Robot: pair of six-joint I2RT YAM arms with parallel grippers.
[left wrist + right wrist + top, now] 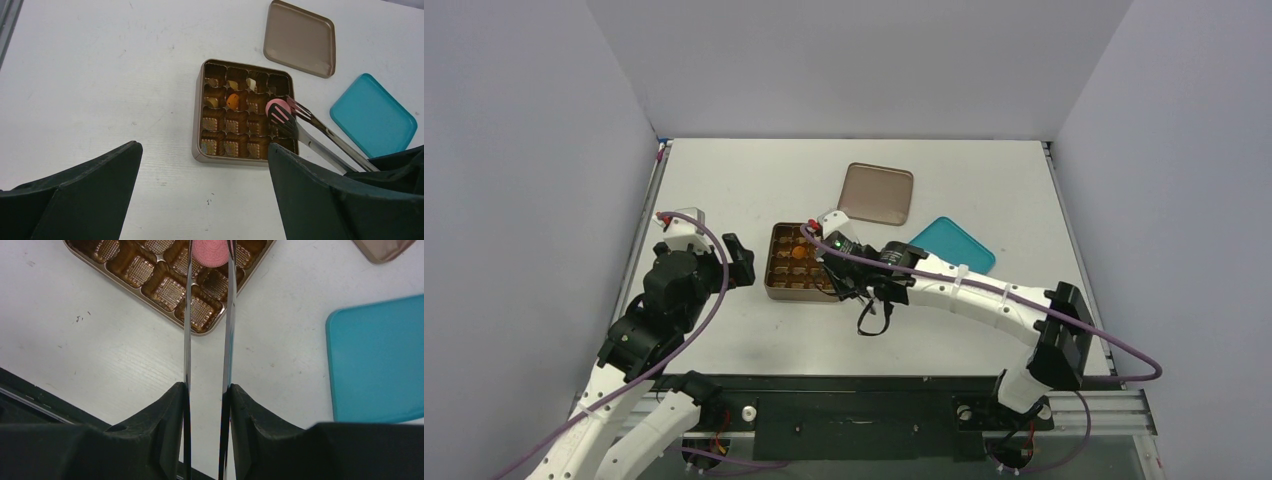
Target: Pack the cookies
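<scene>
Pink cookie (278, 106) in tongs (320, 140) over the right side of the tin (198, 125), right pincer (206, 392) clamped on them (left pincer (204, 146) wide open, empty); centre over a bare cell (214, 285) before releasing.

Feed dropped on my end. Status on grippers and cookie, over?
Left gripper open, empty. Right gripper shut on tongs, tongs pinching pink cookie over the tin. Nothing in the way; lid and teal plate lie apart from the tin.
</scene>
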